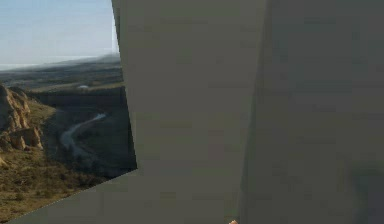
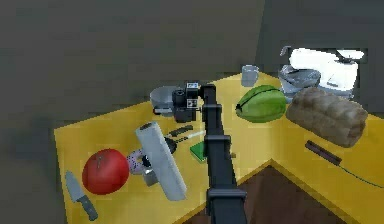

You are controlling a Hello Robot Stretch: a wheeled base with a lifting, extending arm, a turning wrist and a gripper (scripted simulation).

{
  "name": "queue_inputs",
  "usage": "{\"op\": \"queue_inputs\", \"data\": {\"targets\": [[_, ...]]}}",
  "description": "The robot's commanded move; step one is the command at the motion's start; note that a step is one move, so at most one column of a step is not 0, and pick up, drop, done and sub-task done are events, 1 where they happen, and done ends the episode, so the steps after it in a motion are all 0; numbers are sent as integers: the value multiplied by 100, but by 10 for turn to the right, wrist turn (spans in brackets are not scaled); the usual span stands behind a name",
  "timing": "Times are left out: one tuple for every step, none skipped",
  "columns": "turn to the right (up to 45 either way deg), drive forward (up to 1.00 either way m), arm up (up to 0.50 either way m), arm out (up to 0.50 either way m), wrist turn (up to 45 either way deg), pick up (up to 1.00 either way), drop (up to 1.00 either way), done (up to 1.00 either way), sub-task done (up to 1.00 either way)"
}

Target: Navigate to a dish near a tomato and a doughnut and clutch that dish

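Arm side view: the yellow surface (image 2: 90, 135) carries a grey round dish (image 2: 161, 96) toward its far edge. The gripper (image 2: 180, 102) sits at the end of the dark arm (image 2: 216, 150), just right of the dish; contact cannot be determined. The state of the fingers, and whether they hold anything, cannot be told. A red tomato (image 2: 104, 171) lies nearer, well apart from the dish, with a knife (image 2: 80, 195) beside it. A bread loaf (image 2: 325, 115) lies at the right. Forward view: a grey wall (image 1: 260, 110).

Black square-section arm (image 2: 220, 160) — ribbed in telescoping segments, dark blocky gripper (image 2: 181, 102) at its end
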Motion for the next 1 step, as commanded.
{"op": "queue_inputs", "data": {"targets": [[0, 0, 10, 0, 0, 0, 0, 0, 0]]}}
